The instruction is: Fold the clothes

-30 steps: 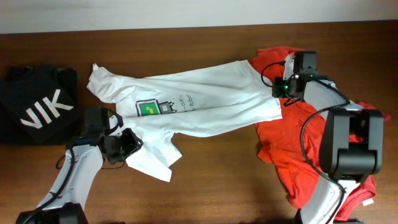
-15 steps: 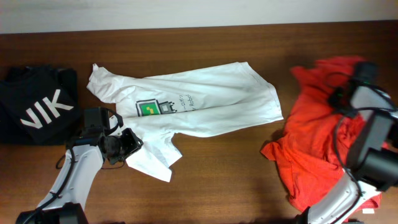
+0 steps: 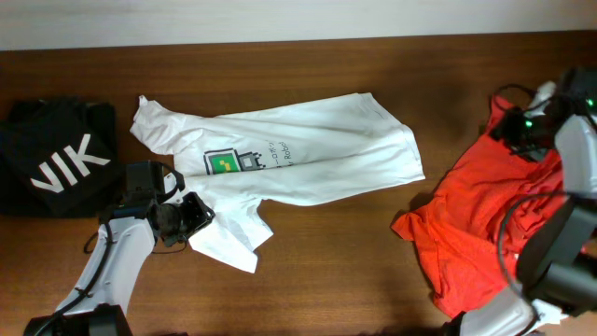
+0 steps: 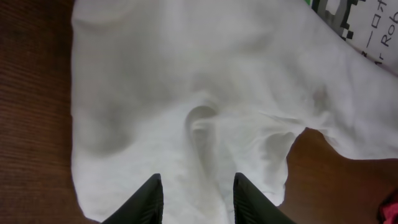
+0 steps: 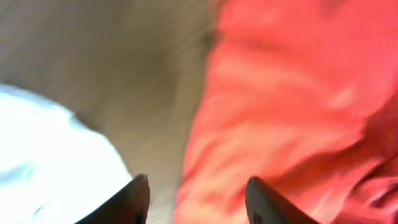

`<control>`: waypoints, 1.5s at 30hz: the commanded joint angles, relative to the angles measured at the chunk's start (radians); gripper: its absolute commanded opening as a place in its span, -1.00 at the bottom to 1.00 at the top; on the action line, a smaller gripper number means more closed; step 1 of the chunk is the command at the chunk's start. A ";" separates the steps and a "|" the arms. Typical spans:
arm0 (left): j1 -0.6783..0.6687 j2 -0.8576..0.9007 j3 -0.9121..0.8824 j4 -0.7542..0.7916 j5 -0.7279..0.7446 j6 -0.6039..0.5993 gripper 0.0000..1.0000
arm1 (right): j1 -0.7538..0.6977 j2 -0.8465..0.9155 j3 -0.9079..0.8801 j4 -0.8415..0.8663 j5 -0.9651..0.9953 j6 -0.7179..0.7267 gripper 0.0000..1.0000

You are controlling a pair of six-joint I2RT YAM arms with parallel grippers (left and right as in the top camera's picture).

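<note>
Left gripper (image 4: 198,198) is part-open over white tee (image 3: 308,159), black garment (image 3: 56,159) lying leftward; wrist view alone is showing right gripper (image 5: 196,198) gaping empty over red shirt (image 3: 485,210).

Left arm (image 3: 117,257) comes in from the bottom left of the overhead view, with the forearm angled up and inward and the wrist turned toward the middle. Left gripper (image 4: 198,178) sits low, and its dark fingers (image 4: 151,202) are part-closed, with nothing gripped between them. Right arm (image 3: 578,159) is way out on the far right, bent back on itself with the wrist pointing inward. Right gripper (image 5: 198,180) is pretty blurry on its own camera, but the fingers clearly stand wide apart with nothing between them.
</note>
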 commanded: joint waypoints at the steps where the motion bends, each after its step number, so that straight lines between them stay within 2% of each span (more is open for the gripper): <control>1: -0.003 -0.010 0.010 0.002 -0.006 0.013 -0.27 | 0.098 -0.016 -0.005 -0.200 -0.024 -0.052 0.07; 5: -0.003 -0.010 0.010 0.002 -0.006 0.013 -0.27 | 0.195 -0.016 -0.084 -0.330 -0.023 -0.053 0.08; 11: -0.003 -0.010 0.010 0.005 -0.006 0.013 -0.27 | 0.306 -0.016 -0.269 -0.320 -0.024 -0.035 0.16; 16: -0.003 -0.010 0.010 0.006 -0.007 0.013 -0.27 | 0.293 -0.016 -0.406 -0.219 0.027 0.030 0.19; 22: -0.003 -0.010 0.010 0.006 -0.006 0.013 -0.27 | 0.213 -0.016 -0.476 -0.160 0.298 0.193 0.22; 26: -0.003 -0.010 0.010 0.006 -0.006 0.013 -0.27 | 0.111 -0.016 -0.473 -0.140 0.429 0.271 0.24; 34: -0.003 -0.010 0.010 0.006 -0.006 0.013 -0.26 | -0.134 -0.017 -0.317 -0.182 0.431 0.296 0.30; 39: -0.003 -0.010 0.010 0.006 -0.006 0.013 -0.25 | -0.169 -0.018 -0.222 -0.230 0.417 0.314 0.33; 45: -0.003 -0.010 0.010 0.013 -0.006 0.013 -0.17 | -0.077 -0.019 -0.173 -0.237 0.068 0.031 0.41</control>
